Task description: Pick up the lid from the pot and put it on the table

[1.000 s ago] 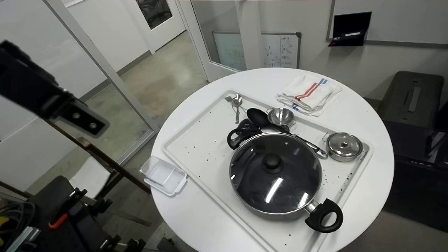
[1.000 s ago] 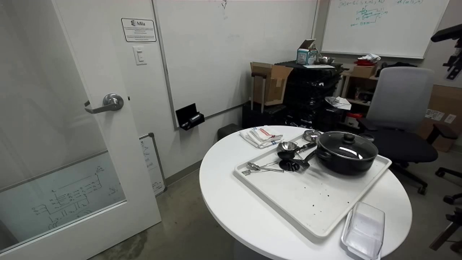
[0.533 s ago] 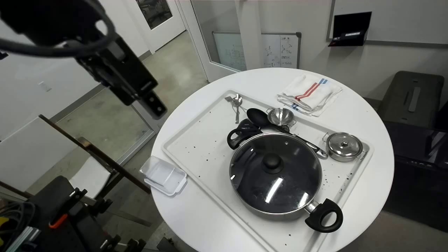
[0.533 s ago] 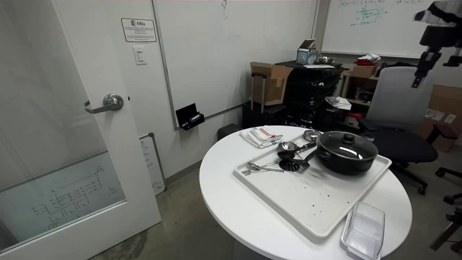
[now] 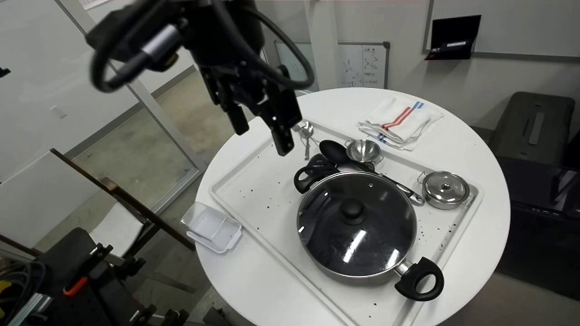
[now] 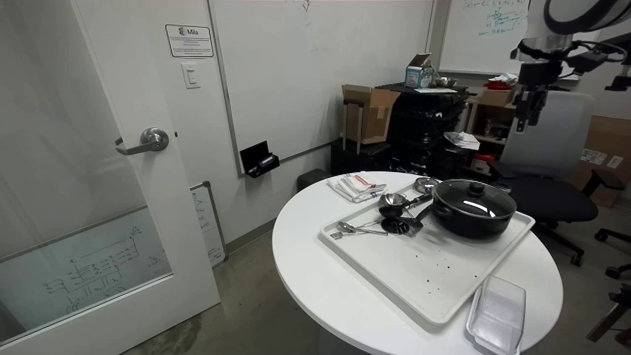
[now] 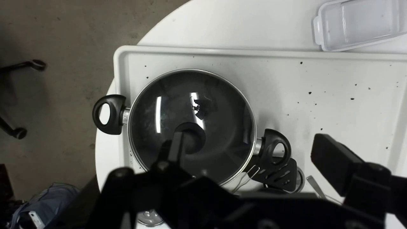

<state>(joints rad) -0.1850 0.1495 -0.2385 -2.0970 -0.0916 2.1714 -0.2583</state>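
Observation:
The glass lid [image 5: 326, 235] with its dark knob sits on the black pot [image 5: 419, 278]. In an exterior view the lid [image 6: 458, 195] lies level on the pot [image 6: 471, 226]. The pot stands on a white tray on the round white table [image 5: 267, 290]. My gripper [image 5: 263, 138] is open and empty, high above the tray, apart from the lid. It also shows above and behind the pot in an exterior view [image 6: 526, 124]. In the wrist view the fingers [image 7: 249, 141] are wide apart. One finger overlaps the knob of the lid [image 7: 219, 111]; the other is beyond a pot handle.
The raised-edge tray [image 5: 272, 217] also holds a black ladle [image 5: 334, 151], a small metal strainer or bowl [image 5: 364, 151], a small lidded metal pan [image 5: 446, 188] and spoons. A folded towel [image 5: 401, 122] and a clear plastic container [image 5: 215, 228] are on the table.
The arm has swung in from the side of the exterior views to above the table, and the gripper now points down nearer the pot. The lid and pot have not moved.

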